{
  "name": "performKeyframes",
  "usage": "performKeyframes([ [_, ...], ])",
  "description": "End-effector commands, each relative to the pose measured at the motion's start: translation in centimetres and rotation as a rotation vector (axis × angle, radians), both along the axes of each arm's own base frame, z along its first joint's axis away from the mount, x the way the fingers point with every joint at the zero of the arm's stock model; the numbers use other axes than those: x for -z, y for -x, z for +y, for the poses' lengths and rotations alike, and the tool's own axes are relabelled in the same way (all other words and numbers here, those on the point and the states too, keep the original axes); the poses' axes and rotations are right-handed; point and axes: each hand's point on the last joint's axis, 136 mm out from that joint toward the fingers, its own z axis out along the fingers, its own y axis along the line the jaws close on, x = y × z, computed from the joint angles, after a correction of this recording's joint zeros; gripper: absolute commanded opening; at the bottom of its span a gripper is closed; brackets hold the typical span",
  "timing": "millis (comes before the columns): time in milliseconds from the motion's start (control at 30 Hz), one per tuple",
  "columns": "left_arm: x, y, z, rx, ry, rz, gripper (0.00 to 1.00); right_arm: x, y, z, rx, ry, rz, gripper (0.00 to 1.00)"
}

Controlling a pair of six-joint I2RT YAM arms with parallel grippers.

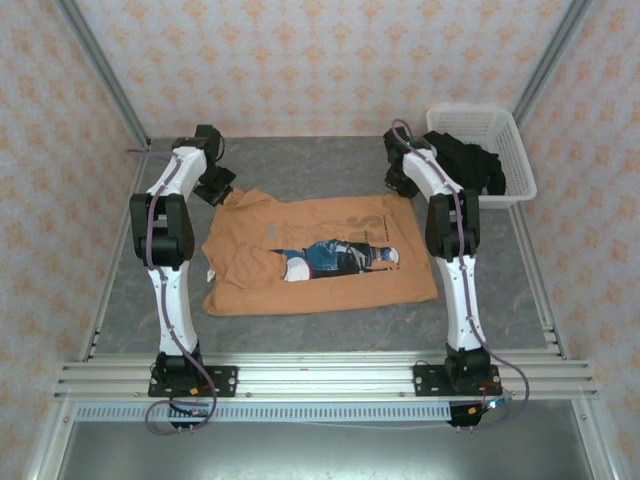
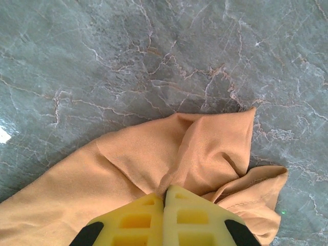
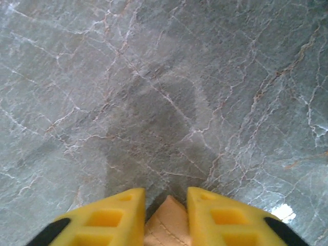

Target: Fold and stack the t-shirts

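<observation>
The orange t-shirt (image 1: pixel 320 255) lies spread on the grey table with its printed picture facing up. At the shirt's far left corner, my left gripper (image 1: pixel 222 196) is shut on a pinched ridge of orange cloth (image 2: pixel 154 154); in the left wrist view its yellow fingers (image 2: pixel 165 193) meet on that fold. My right gripper (image 1: pixel 398 188) is at the far right corner. Its jaws (image 3: pixel 165 197) stand apart, with the hemmed corner of the orange shirt (image 3: pixel 166 225) between them. The black t-shirt (image 1: pixel 465 160) lies bunched in the basket.
The white lattice basket (image 1: pixel 522 165) stands at the back right corner of the table, just right of the right arm. Patterned walls and metal rails enclose the table (image 1: pixel 300 160) on three sides. Bare marbled surface (image 3: pixel 164 92) lies beyond both grippers.
</observation>
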Motion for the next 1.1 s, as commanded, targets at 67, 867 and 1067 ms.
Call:
performKeyframes([
  [67,-3.2,-0.5,-0.4,0.041,0.003,-0.05,0.0,0.5,0.8,-1.7,0.004,0.019,0.053,0.05],
  [867,-12.1,9.3,-1.5,0.062,-0.016,-0.136,0.0,-8.0,6.1,-2.8,-0.01,0.01,-0.075,0.0],
  [1067,-10.7,16.3,-1.2,0.022,-0.042,-0.066,0.0,-7.9,9.6,-3.7,0.02,0.023,-0.053,0.0],
])
